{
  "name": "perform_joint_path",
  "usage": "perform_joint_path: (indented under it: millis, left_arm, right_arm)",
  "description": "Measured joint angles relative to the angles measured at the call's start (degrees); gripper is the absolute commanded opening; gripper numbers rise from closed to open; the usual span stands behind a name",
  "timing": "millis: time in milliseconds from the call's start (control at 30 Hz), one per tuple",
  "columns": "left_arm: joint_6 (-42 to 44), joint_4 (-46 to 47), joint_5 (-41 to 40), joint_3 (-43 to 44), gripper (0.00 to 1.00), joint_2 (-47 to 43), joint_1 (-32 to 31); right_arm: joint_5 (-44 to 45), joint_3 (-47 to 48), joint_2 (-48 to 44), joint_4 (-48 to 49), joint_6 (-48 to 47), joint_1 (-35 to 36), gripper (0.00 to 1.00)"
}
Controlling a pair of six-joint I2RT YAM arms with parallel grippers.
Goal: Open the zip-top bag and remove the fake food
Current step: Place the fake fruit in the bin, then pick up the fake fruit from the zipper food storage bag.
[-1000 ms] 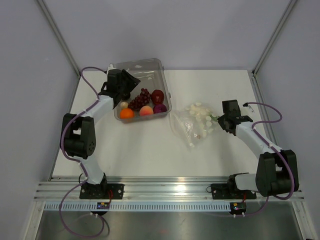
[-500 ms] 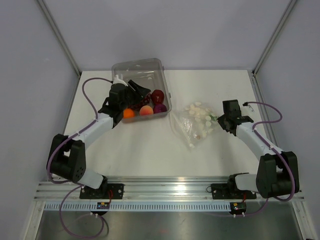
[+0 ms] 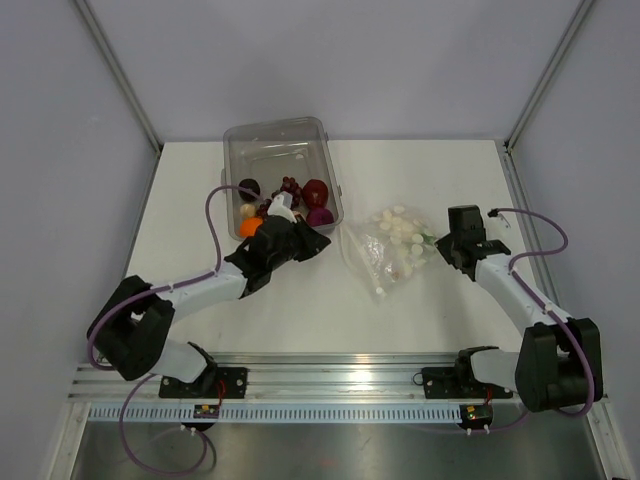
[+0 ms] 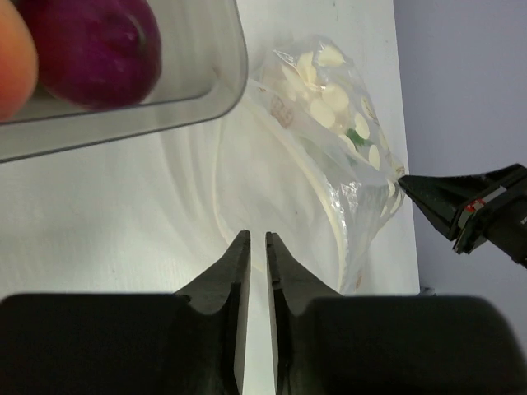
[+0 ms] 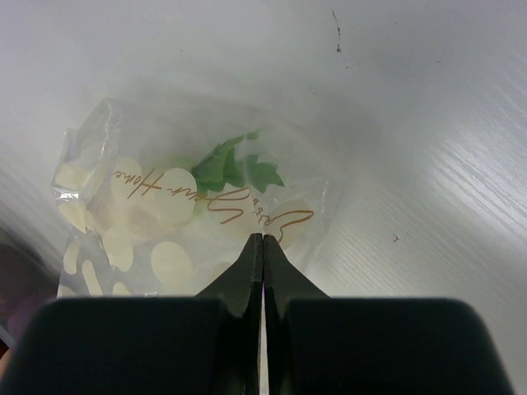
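The zip-top bag (image 3: 388,248) lies right of centre, clear with white dots, a green leaf shape showing through it (image 5: 232,169). Its white zip strip (image 4: 331,224) curves in a loop facing my left gripper (image 4: 257,240). That gripper (image 3: 322,244) hovers low between bin and bag, jaws a narrow slit apart with nothing between them. My right gripper (image 5: 263,239) is shut on the bag's far edge (image 3: 439,246), which rises to its tip (image 4: 405,180). The fake food sits in the bin: purple piece (image 4: 90,45), dark red piece (image 3: 316,192), grapes (image 3: 288,184), orange (image 3: 247,228).
The rigid clear bin (image 3: 262,140) stands at the back, left of centre, its near wall (image 4: 123,115) close above my left fingers. The left forearm crosses the table in front of the bin. Grey walls enclose the table on three sides.
My left arm has swung out of the bin and down toward the bag's mouth, its jaws narrowing. The right gripper and the bag have stayed put.
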Motion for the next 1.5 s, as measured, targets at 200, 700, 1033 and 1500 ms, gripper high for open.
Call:
perform_joint_path:
  millis: [200,700,1033,1500]
  left_arm:
    - [0.76,5.86,-1.57,-1.20,0.09,2.97,-3.45]
    - [1.25,7.89,-1.88,4.15,0.09,14.51,-8.92]
    - [2.14,7.17,-1.88,10.62,0.30,19.45,-8.92]
    - [2.21,7.34,-1.88,14.38,0.31,23.39,-8.92]
  right_arm:
    - [-0.02,-1.81,-3.54,0.00,-0.02,0.00,0.00]
    - [-2.47,-5.31,-8.28,0.02,0.09,0.00,0.00]
    - [-5.75,-9.62,-12.41,0.22,1.53,0.00,0.12]
    - [-8.20,-8.90,-18.34,-1.88,-1.05,0.00,0.67]
